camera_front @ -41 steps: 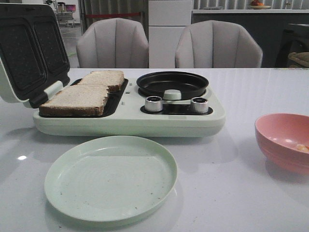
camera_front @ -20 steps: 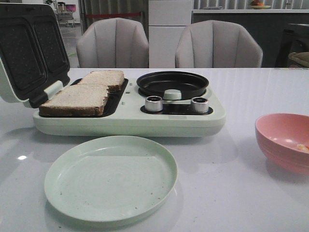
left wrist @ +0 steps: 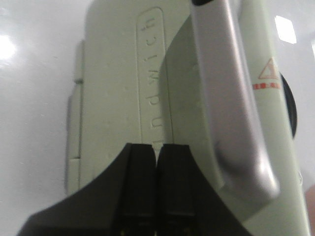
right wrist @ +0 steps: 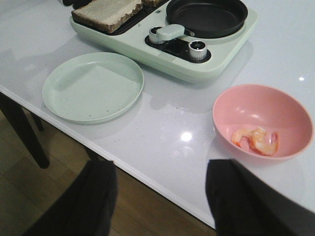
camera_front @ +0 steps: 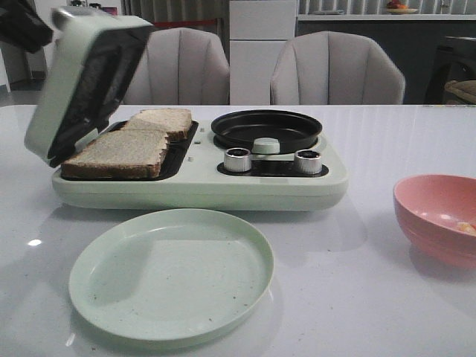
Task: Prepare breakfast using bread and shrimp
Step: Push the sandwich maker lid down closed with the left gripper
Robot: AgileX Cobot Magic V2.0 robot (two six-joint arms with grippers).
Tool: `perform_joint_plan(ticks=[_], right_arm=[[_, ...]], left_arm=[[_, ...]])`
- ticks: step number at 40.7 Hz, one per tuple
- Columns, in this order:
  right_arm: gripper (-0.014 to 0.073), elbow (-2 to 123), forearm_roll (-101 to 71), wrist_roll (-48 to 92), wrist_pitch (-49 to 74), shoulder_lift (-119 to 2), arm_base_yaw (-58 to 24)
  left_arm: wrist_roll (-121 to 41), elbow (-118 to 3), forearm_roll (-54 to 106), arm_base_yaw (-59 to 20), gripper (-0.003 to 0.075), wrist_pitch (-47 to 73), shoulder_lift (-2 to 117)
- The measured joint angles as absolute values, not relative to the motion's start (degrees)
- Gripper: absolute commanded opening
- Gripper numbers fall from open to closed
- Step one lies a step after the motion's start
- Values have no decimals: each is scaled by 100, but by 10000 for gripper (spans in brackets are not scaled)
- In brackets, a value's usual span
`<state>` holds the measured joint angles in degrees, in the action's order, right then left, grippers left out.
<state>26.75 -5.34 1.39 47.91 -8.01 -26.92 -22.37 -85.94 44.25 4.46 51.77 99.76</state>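
Two slices of bread (camera_front: 115, 152) lie side by side on the dark plates of a pale green sandwich maker (camera_front: 201, 186); the near slice also shows in the right wrist view (right wrist: 106, 11). Its lid (camera_front: 82, 82) stands half closed over them. My left gripper (left wrist: 156, 147) is nearly shut, its tips against the lid's outer shell (left wrist: 118, 73) beside the silver handle (left wrist: 226, 98); it shows dark at the front view's top left (camera_front: 22, 26). Shrimp (right wrist: 256, 140) lie in a pink bowl (right wrist: 256, 105) on the right. My right gripper (right wrist: 160, 169) is open over the table's front edge.
An empty pale green plate (camera_front: 171, 271) sits in front of the sandwich maker. A round black pan (camera_front: 266, 128) and two silver knobs (camera_front: 236, 159) occupy the maker's right half. The pink bowl (camera_front: 435, 216) stands at the right edge. Two grey chairs stand behind the table.
The lid has swung from wide open to half closed over the bread. My left gripper has come into the front view at the top left, behind the lid.
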Motion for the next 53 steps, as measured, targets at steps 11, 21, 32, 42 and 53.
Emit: perform_joint_plan(ticks=[11, 21, 32, 42, 53], right_arm=[[496, 2675, -534, 129, 4791, -801, -2692], [496, 2675, -534, 129, 4791, -801, -2692], [496, 2675, -534, 129, 4791, -801, -2692], [496, 2675, -534, 129, 4791, -801, -2692], [496, 2675, -534, 129, 4791, -801, -2692]], left_arm=[[-2246, -8262, 3532, -759, 98, 5170, 9415], [-2250, -7535, 2924, -2068, 99, 5143, 8504], [-871, -6512, 1078, -3580, 102, 4997, 7106], [0, -5241, 473, -4608, 102, 4334, 5624], [106, -4004, 670, -4767, 102, 3854, 4170]])
